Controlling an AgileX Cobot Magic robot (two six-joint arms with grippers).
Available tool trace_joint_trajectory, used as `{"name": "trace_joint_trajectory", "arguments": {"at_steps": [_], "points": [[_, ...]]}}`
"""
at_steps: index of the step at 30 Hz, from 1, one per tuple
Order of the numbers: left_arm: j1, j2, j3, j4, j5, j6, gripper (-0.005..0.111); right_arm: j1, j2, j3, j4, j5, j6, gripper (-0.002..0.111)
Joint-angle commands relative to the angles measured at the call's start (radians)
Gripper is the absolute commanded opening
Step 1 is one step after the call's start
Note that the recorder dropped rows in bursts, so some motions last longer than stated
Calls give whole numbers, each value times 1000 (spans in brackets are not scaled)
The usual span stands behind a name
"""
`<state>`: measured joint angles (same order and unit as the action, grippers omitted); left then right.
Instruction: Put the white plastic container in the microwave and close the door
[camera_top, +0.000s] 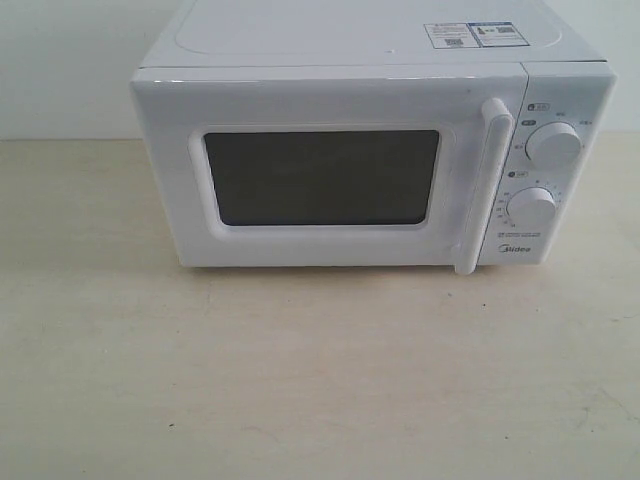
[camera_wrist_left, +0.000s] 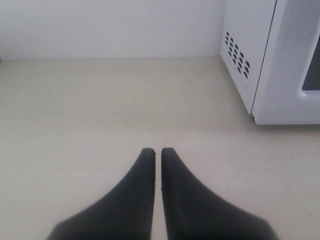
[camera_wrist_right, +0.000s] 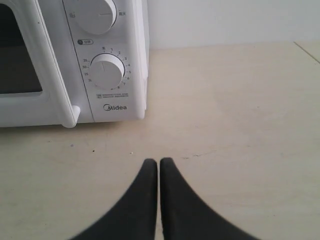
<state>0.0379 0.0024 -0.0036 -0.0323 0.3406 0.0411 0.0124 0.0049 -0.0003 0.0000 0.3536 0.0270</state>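
Observation:
The white Midea microwave (camera_top: 370, 140) stands at the back of the table. Its door (camera_top: 320, 178) with the dark window is closed flat, and the tall white handle (camera_top: 480, 185) is upright beside the two knobs (camera_top: 553, 145). The white plastic container is out of view in every frame. My left gripper (camera_wrist_left: 156, 151) is shut with nothing in it, hovering over bare table off the microwave's vented side (camera_wrist_left: 240, 55). My right gripper (camera_wrist_right: 158, 162) is shut too, empty, in front of the control panel (camera_wrist_right: 107, 70). Neither gripper appears in the exterior view.
A pale wooden table (camera_top: 300, 380) spreads in front of the microwave. A white wall (camera_wrist_left: 110, 25) runs behind the table.

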Motion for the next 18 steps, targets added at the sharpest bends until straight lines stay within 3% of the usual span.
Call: {"name": "trace_joint_trajectory", "arguments": {"at_steps": [1,18], "points": [[-1,-2,4,0,-3,6,4,-4,-5,0,0,-5,8,0],[-1,-2,4,0,-3,6,4,-4,-5,0,0,-5,16,0]]}}
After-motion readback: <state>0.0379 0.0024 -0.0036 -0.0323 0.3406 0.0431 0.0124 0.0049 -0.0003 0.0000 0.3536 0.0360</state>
